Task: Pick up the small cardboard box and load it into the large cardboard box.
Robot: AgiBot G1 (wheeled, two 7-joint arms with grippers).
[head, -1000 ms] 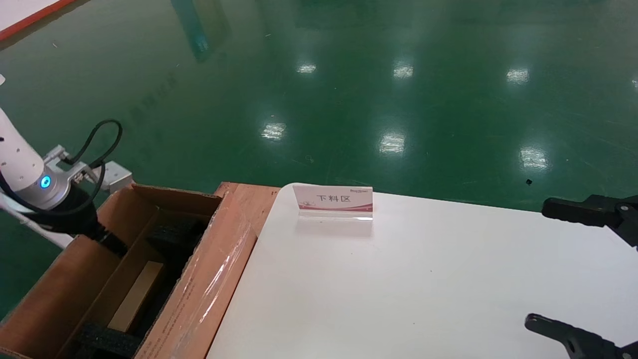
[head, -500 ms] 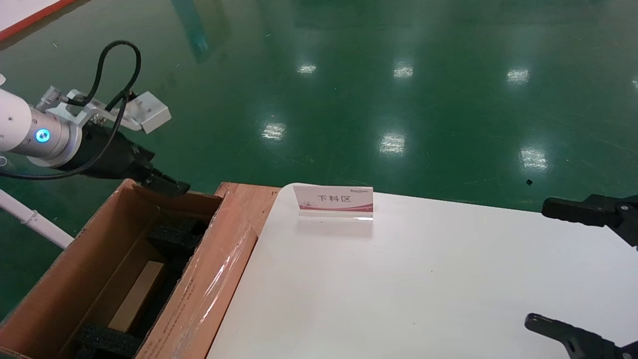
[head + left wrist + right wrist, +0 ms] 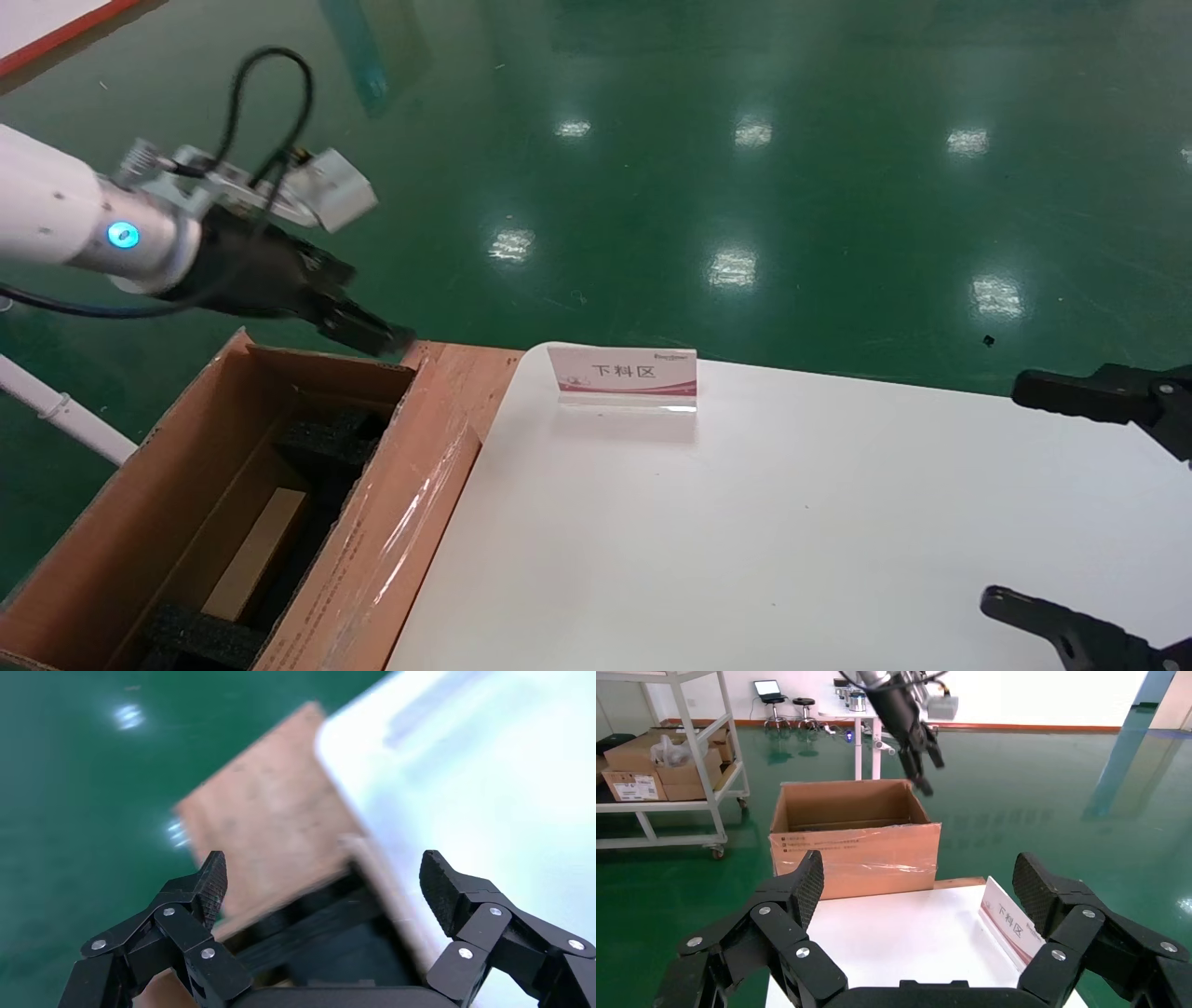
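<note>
Reading 下料区 on sign (image 3: 626, 376); large cardboard box (image 3: 112, 522) beside it holds small cardboard box (image 3: 256, 552), black foam (image 3: 328, 438). My left gripper (image 3: 377, 335) released above its far rim; right gripper (image 3: 916, 896) spread.

A glossy green floor (image 3: 745, 186) covers the room and reflects bright ceiling lights. A white smooth table (image 3: 792, 522) carries a small clear acrylic sign with a pink stripe (image 3: 622, 375). Far behind, a white metal shelf rack (image 3: 673, 769) holds brown cartons, and an open laptop (image 3: 767, 688) stands beside a round black stool (image 3: 802, 702) near a white wall (image 3: 1032, 692).
</note>
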